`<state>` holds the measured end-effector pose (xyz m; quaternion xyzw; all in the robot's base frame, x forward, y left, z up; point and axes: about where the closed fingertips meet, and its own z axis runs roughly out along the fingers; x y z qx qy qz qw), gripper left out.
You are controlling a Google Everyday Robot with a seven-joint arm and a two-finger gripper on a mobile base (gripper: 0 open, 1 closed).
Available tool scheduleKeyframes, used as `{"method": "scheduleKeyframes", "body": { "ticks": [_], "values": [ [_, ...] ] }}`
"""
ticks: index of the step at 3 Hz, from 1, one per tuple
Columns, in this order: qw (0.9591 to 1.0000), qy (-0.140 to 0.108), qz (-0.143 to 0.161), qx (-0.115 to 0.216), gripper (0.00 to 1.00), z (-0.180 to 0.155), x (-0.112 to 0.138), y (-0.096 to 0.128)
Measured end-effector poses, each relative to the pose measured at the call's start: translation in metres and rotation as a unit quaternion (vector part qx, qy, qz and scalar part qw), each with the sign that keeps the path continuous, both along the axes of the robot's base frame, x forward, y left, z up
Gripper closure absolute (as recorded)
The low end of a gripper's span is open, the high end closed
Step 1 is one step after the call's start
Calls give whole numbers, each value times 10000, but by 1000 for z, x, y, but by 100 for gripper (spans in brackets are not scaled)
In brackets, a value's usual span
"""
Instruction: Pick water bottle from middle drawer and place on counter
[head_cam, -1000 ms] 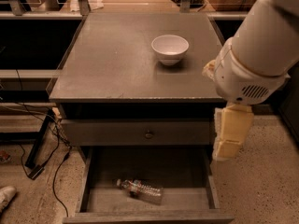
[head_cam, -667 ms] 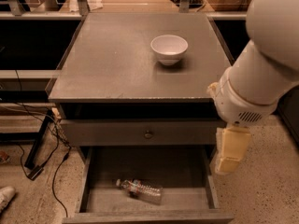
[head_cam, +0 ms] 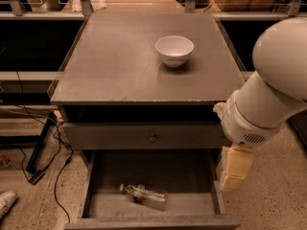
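The water bottle [head_cam: 144, 196] lies on its side on the floor of the open middle drawer [head_cam: 192, 206], left of centre, with its cap pointing left. The counter [head_cam: 115, 66] is the grey cabinet top above it. My gripper [head_cam: 234, 170] hangs from the big white arm [head_cam: 268, 95] at the right. It sits just outside and above the drawer's right wall, well apart from the bottle and holding nothing.
A white bowl [head_cam: 174, 49] stands on the counter, right of centre. A shut drawer front with a round knob [head_cam: 152, 138] sits above the open drawer. Cables [head_cam: 48, 152] and a metal frame leg lie on the floor to the left.
My gripper has come down along the cabinet's right side, from the level of the knobbed drawer front to the open drawer's right wall. The arm has shifted down. The bottle has not moved.
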<state>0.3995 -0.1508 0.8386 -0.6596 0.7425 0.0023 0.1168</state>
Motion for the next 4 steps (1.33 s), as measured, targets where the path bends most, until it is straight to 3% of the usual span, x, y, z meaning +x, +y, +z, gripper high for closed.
{"method": "scheduleKeyframes", "body": {
  "ticks": [2,3,4],
  "values": [
    [9991,324,226,156,0,-58,-22,41],
    [9977,384,438,334,0,-71,-36,61],
    [9978,399,426,323,0,-75,-37,63]
  ]
}}
